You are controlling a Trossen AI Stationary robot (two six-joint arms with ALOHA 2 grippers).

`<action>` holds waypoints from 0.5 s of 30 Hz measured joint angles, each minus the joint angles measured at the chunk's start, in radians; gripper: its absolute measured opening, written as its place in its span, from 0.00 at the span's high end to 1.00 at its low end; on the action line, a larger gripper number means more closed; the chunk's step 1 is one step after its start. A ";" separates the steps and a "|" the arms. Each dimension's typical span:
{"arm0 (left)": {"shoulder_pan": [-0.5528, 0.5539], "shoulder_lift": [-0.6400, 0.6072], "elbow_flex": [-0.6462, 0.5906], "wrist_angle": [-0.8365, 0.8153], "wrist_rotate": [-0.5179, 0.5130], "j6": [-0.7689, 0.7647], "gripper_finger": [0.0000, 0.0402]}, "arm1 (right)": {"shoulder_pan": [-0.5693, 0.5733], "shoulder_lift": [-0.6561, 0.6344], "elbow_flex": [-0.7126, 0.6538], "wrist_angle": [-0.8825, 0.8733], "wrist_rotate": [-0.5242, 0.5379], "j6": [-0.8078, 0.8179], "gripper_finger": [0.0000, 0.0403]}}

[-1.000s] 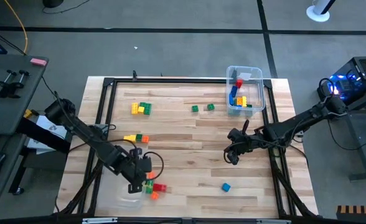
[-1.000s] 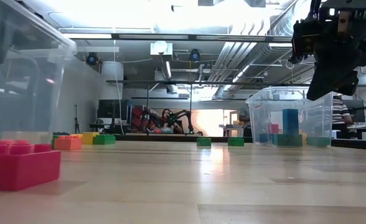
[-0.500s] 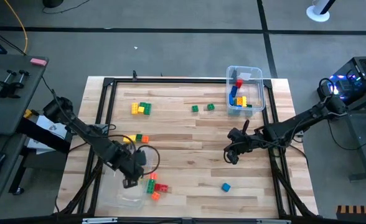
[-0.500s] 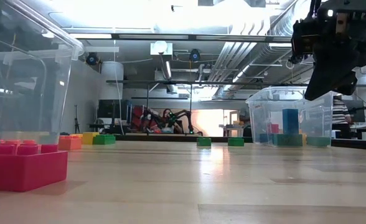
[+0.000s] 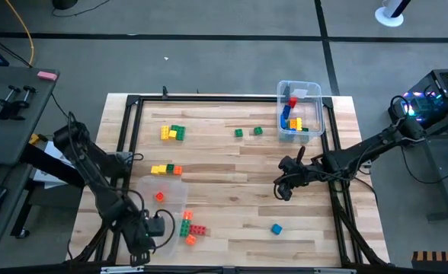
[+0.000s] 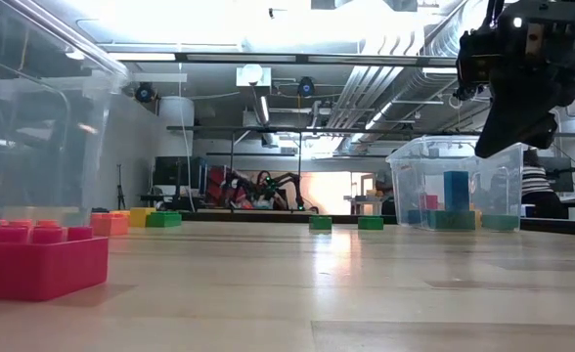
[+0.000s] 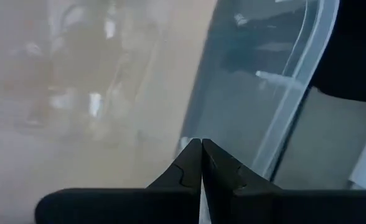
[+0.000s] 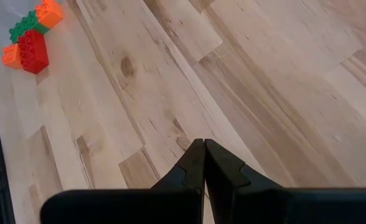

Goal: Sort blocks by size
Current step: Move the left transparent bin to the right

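Reaching well above the table's front left, left hand (image 5: pixel 146 245) closed; right hand (image 5: pixel 283 192) closed mid-table.

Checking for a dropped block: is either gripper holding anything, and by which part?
Nothing is held. The left gripper is shut on nothing beside the clear bin; the right gripper is shut, empty, above bare table.

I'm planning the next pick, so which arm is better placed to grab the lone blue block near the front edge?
Right. The right gripper hangs shut just behind the blue block, while the left gripper sits beyond the red and orange blocks.
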 joint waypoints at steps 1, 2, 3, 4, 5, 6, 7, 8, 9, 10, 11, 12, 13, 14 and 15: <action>0.000 0.007 0.000 0.020 0.000 -0.006 1.00 | 0.000 0.000 0.000 0.001 0.000 0.000 1.00; 0.002 0.013 0.000 0.038 0.000 -0.008 1.00 | 0.000 0.000 0.000 0.001 0.000 0.000 1.00; 0.002 0.017 0.000 0.048 -0.001 -0.012 1.00 | 0.000 0.000 0.000 0.000 0.000 0.000 1.00; 0.004 0.022 0.000 0.059 -0.001 -0.014 1.00 | 0.000 0.000 0.000 0.000 0.000 0.000 1.00; 0.006 0.026 0.000 0.070 -0.001 -0.014 1.00 | 0.000 0.000 0.000 0.001 0.000 0.000 1.00; 0.009 0.030 0.000 0.077 0.000 -0.014 1.00 | 0.000 0.000 0.000 0.000 0.000 0.000 1.00; 0.010 0.031 0.000 0.077 0.000 -0.013 1.00 | 0.000 0.000 0.000 0.000 0.000 0.000 1.00; 0.014 0.032 0.000 0.075 0.001 -0.013 1.00 | 0.000 0.000 0.000 0.001 0.000 0.000 1.00; 0.020 0.031 0.000 0.069 0.005 -0.005 1.00 | 0.000 0.000 0.000 0.001 0.000 0.000 1.00; 0.026 0.024 0.000 0.056 0.019 0.004 1.00 | 0.000 0.000 0.000 0.001 0.000 0.000 1.00; 0.033 0.018 0.000 0.034 0.032 0.015 1.00 | 0.000 0.000 0.000 0.008 -0.002 0.000 1.00; 0.043 0.006 0.000 0.010 0.049 0.026 1.00 | 0.000 0.000 0.000 0.020 -0.011 -0.006 1.00; 0.051 -0.006 0.006 -0.020 0.058 0.040 1.00 | 0.000 0.000 0.001 0.033 -0.029 -0.018 1.00; 0.060 -0.023 0.014 -0.054 0.062 0.062 1.00 | 0.000 0.000 0.005 0.042 -0.056 -0.035 1.00; 0.068 -0.042 0.025 -0.090 0.064 0.088 1.00 | 0.000 0.000 0.011 0.054 -0.082 -0.051 1.00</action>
